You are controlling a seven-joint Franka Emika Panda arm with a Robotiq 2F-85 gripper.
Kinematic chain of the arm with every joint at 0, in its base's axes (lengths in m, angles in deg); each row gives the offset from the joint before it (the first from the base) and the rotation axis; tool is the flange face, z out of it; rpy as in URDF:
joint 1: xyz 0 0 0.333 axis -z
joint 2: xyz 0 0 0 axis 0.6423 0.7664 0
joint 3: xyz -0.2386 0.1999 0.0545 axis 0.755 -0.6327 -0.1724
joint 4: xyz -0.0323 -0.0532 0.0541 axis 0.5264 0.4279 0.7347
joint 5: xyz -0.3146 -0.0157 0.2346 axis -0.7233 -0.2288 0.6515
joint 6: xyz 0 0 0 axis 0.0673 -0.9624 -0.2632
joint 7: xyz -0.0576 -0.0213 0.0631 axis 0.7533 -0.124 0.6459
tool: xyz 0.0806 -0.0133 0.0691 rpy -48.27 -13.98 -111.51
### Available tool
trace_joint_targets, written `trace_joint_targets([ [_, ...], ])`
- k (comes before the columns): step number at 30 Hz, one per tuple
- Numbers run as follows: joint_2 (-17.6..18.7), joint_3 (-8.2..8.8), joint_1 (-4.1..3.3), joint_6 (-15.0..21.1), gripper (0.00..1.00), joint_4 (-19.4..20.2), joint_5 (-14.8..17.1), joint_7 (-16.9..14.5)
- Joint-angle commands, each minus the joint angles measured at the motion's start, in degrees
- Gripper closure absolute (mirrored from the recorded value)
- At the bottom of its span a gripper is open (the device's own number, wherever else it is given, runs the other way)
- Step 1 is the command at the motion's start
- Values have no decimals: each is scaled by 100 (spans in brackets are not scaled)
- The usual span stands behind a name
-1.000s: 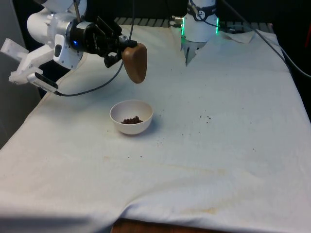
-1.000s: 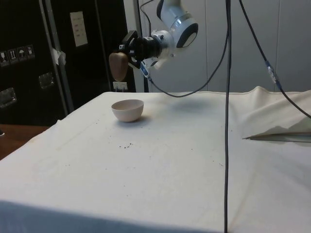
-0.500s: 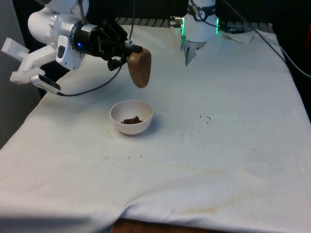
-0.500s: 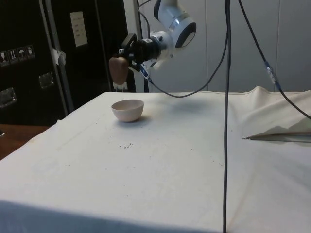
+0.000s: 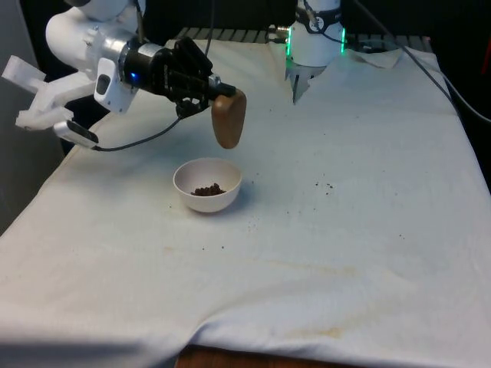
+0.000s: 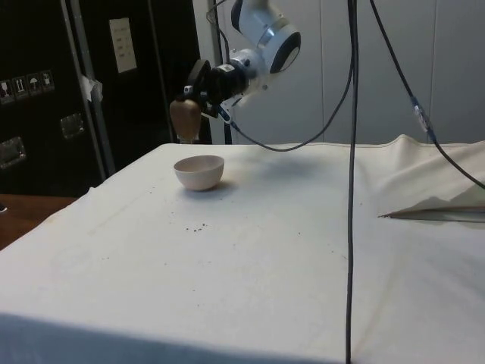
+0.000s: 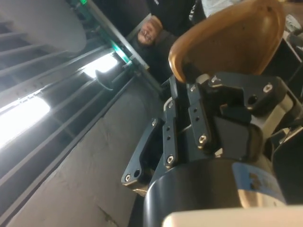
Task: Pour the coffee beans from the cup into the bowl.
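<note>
We've got the gripper (image 5: 205,83) clamped on the brown cup (image 5: 229,118), tipped mouth-down just above the white bowl (image 5: 207,185), which already has coffee beans (image 5: 208,189) in it. Our worry: the cup sits toward the bowl's far rim, so stragglers could bounce onto the cloth (image 5: 345,230).

A white-clothed table (image 5: 368,230) carries a white bowl (image 5: 207,185) and scattered beans (image 5: 327,185).

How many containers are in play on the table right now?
2. The brown cup hangs tipped in the gripper, above and just toward the front view's right of the white bowl, which sits on the cloth with coffee beans inside.
</note>
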Motion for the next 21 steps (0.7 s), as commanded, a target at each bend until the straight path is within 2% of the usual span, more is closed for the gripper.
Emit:
trace_joint_targets([
  [1, -34, 57, -80, 103, 100, 46, -57, -6],
  [2, -40, 69, -109, 155, 100, 46, -115, -34],
  [3, -6, 17, -46, 63, 100, 0, -86, -46],
  [4, -40, 74, -126, 172, 100, 46, -132, -40],
  [8, -52, 97, -195, 281, 100, 46, -264, -103],
  [9, -52, 97, -195, 281, 100, 46, -264, -103],
  [10, -17, 40, -132, 201, 100, 0, -241, -115],
  [11, -69, 97, -235, 344, 100, 63, -309, -132],
  [16, -126, 109, -361, 516, 100, 92, -441, -212],
  [18, -155, 109, -395, 579, 100, 103, -493, -235],
  [19, -92, 46, -298, 453, 100, 11, -470, -229],
  [20, -166, 103, -407, 607, 100, 115, -521, -246],
  [21, -183, 103, -430, 636, 100, 120, -550, -258],
])
